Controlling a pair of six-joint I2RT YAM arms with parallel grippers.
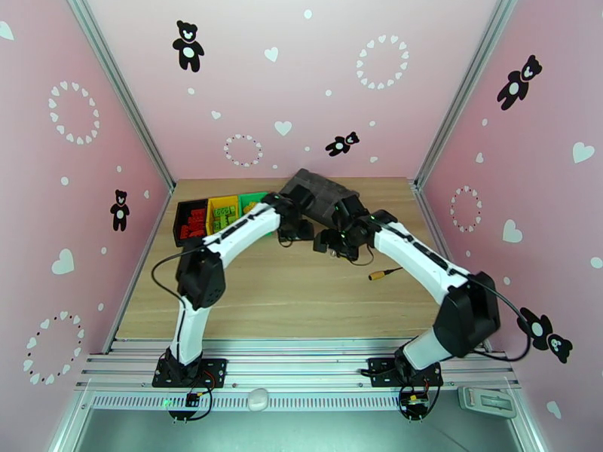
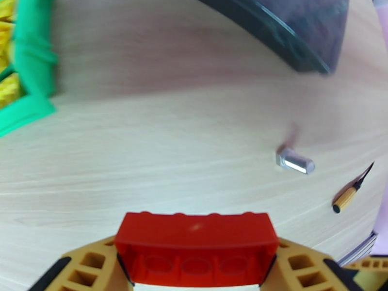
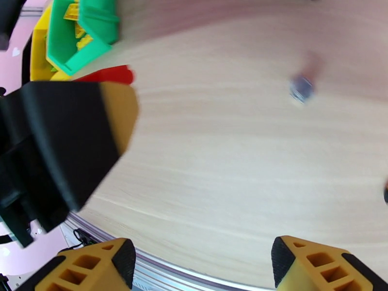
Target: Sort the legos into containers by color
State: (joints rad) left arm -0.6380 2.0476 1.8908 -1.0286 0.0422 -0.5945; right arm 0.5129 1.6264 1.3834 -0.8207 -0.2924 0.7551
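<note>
Left gripper (image 2: pixel 196 260): clamped on a red brick (image 2: pixel 196 234), a finger at each short end, hollow underside towards the wrist. Carried clear of the table (image 2: pixel 160 137).

Right gripper (image 3: pixel 203 262): fingers apart, nothing between them, bare wood below. The left gripper sits close on its left, with an edge of the brick showing past that finger.

Ahead and right of the left fingers: silver piece (image 2: pixel 295 161), then the orange tool (image 2: pixel 345 200) a little further right. Neither belongs to the sort.

Far left of the left fingers: green bin (image 2: pixel 31 69), yellow bricks inside. Far ahead and right: corner of the grey tray (image 2: pixel 291 30).

From above: yellow bin (image 1: pixel 213 205) beyond the green one, black bin (image 1: pixel 181 220) last in the row and holding reds. That looks like where this brick goes.

Risks, as I judge them:
- The black bin is the farthest of the three from the gripper. Letting go early would drop red into green or yellow.
- The hold is on the ends only. A knock on a bin rim could twist the brick out.
- The two grippers are close together. A sideways swing of the left one could clip the right.
</note>
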